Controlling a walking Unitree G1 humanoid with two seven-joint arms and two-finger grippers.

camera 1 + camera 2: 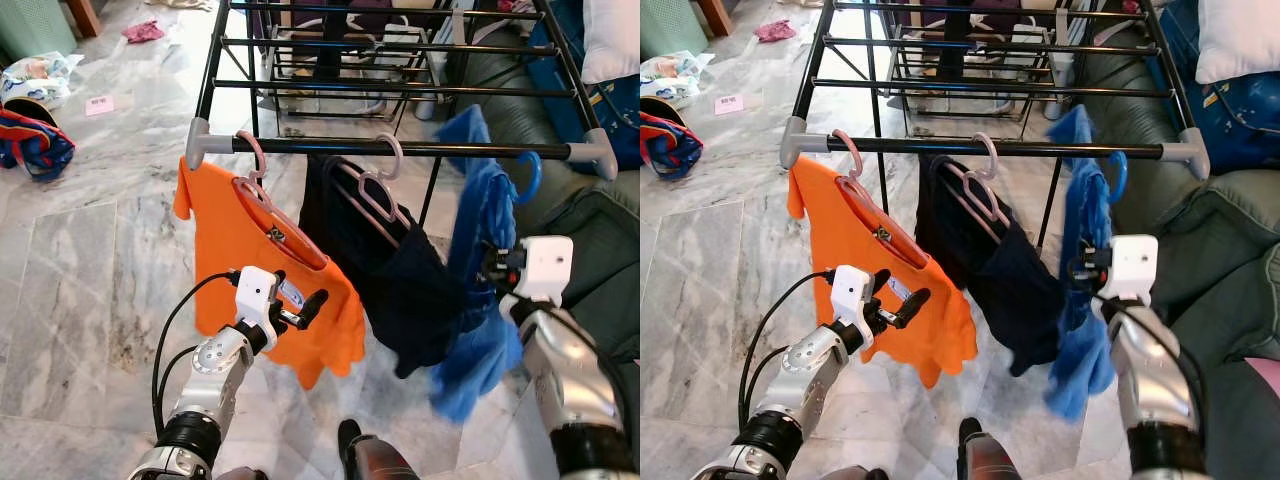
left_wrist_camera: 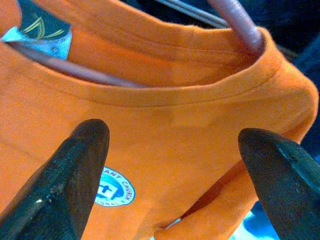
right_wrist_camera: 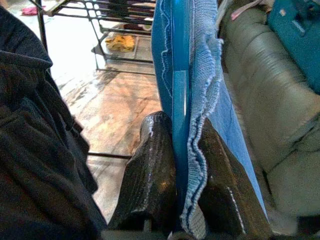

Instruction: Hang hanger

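Observation:
A blue hanger (image 3: 180, 75) carrying a blue garment (image 1: 480, 230) is at the right end of the black drying-rack rail (image 1: 450, 149); its hook (image 1: 531, 176) sits at the rail. My right gripper (image 3: 182, 125) is shut on the hanger's bar and the cloth over it. Further left hang an orange T-shirt (image 1: 230, 250) on a pink hanger (image 1: 255, 190) and a black garment (image 1: 400, 280) on another pink hanger. My left gripper (image 2: 172, 135) is open, just in front of the orange shirt's collar, holding nothing.
A dark sofa (image 1: 600, 230) with blue cushions stands close on the right. More rack bars (image 1: 380, 45) run behind the front rail. Bags and clothes (image 1: 30, 140) lie on the marble floor at the far left.

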